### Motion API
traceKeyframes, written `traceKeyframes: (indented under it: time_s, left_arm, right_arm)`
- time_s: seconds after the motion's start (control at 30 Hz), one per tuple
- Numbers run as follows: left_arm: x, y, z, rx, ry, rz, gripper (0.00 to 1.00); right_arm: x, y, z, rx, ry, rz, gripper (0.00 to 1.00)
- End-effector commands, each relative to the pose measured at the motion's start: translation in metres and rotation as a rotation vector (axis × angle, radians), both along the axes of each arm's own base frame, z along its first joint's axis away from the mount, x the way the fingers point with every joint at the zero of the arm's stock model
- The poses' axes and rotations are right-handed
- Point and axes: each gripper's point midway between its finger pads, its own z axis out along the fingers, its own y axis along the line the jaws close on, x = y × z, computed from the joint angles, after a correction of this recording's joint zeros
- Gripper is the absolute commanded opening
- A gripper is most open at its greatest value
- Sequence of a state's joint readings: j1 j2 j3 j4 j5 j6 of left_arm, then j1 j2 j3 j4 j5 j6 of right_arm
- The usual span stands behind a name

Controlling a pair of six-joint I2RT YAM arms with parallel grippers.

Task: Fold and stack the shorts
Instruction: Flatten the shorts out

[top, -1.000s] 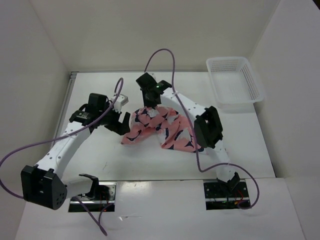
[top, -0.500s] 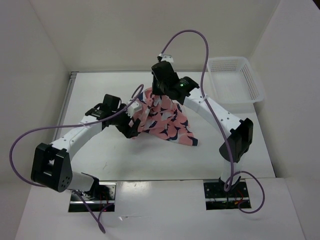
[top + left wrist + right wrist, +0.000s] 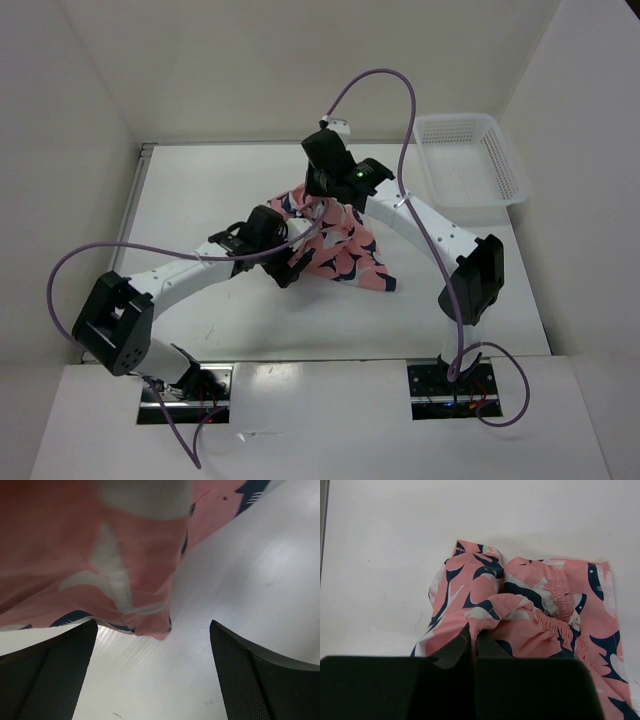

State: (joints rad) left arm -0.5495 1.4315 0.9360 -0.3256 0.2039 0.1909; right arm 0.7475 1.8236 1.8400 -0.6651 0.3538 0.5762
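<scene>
Presently clamped tight by right gripper (image 3: 472, 641) on a gathered fold of the shorts (image 3: 345, 255), hoisted over the middle of the table (image 3: 200, 200), lower hem seemingly touching down. Spread wide and empty at left gripper (image 3: 152, 627), beneath a dangling corner. Recommend nipping that corner squarely, then drawing apart evenly.
</scene>
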Motion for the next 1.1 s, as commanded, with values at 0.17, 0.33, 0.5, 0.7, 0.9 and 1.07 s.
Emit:
traceKeyframes:
  time_s: [0.17, 0.33, 0.5, 0.7, 0.9, 1.07]
  left_arm:
    - [0.058, 0.038, -0.017, 0.210, -0.256, 0.354, 0.99]
    - [0.071, 0.023, -0.016, 0.169, -0.281, 0.322, 0.17]
    - [0.085, 0.031, 0.002, 0.148, -0.296, 0.347, 0.00]
    - [0.174, 0.111, 0.157, 0.104, -0.587, 0.489, 0.00]
    - [0.197, 0.155, 0.332, 0.040, -0.851, 0.555, 0.00]
    - [0.162, 0.163, 0.333, 0.132, -0.846, 0.481, 0.00]
  right_arm:
    - [0.006, -0.004, 0.035, 0.110, -0.083, -0.049, 0.00]
    - [0.011, -0.014, 0.032, 0.108, -0.083, -0.070, 0.00]
    - [0.018, -0.027, 0.033, 0.123, -0.091, -0.085, 0.00]
    - [0.071, -0.062, 0.112, 0.081, -0.303, -0.115, 0.00]
    - [0.070, -0.096, 0.228, 0.071, -0.558, -0.225, 0.00]
    - [0.032, -0.127, 0.193, 0.074, -0.499, -0.277, 0.00]
